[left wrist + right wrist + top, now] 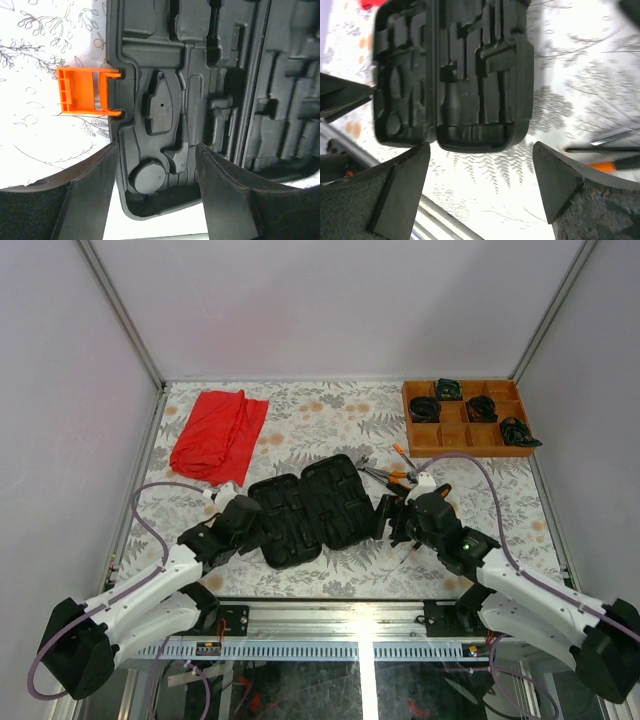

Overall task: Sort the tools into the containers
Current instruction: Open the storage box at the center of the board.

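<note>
The black tool case (310,508) lies open and flat mid-table, its moulded slots showing nothing in them. Its orange latch (87,92) sticks out on the left edge. My left gripper (248,512) is at the case's left end. In the left wrist view the left gripper (156,150) is open, its fingers (90,195) standing over the case's near corner (150,180). The tools (390,476), pliers and orange-handled screwdrivers, lie in a pile just right of the case. My right gripper (393,522) hovers between case and pile. Seen from its own wrist, that gripper (481,147) is wide open over bare tablecloth, with a screwdriver (600,149) to its right.
A red cloth (218,433) lies at the back left. An orange-brown wooden tray (465,430) with black coiled bundles (424,409) stands at the back right. The metal rail (330,618) runs along the near edge, and white walls close in the sides.
</note>
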Action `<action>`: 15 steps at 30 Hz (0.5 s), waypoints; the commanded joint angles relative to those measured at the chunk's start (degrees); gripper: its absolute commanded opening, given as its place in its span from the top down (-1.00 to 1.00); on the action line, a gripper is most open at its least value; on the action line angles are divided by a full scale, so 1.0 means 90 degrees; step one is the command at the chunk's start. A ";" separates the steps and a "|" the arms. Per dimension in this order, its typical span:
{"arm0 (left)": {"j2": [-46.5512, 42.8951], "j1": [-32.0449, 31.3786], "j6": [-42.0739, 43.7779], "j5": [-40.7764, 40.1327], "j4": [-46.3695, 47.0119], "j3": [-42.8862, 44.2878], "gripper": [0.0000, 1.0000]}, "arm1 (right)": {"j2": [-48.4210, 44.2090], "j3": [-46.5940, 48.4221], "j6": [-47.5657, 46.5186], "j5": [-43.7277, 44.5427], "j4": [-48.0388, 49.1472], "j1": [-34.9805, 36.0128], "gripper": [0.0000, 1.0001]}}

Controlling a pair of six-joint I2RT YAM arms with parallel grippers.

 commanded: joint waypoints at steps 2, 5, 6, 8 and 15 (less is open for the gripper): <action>0.0268 0.0045 0.0380 0.0011 0.0447 0.0370 -0.23 | -0.0496 0.0641 -0.0957 0.1547 -0.1881 0.0001 -0.64; 0.0505 0.0045 0.0657 0.0139 0.0573 0.0508 -0.24 | -0.0207 0.0956 -0.1336 0.1617 -0.1968 -0.0002 -0.44; 0.0602 0.0047 0.0729 0.0159 0.0570 0.0578 -0.24 | -0.0044 0.1072 -0.1446 0.1596 -0.1955 -0.0015 -0.40; 0.0825 0.0048 0.0860 0.0203 0.0552 0.0712 -0.24 | 0.0354 0.1306 -0.1654 0.1475 -0.1881 -0.0057 -0.36; 0.1341 0.0056 0.0975 0.0400 0.0636 0.0770 -0.23 | 0.1805 0.1819 -0.2349 0.0268 -0.0936 -0.0667 -0.21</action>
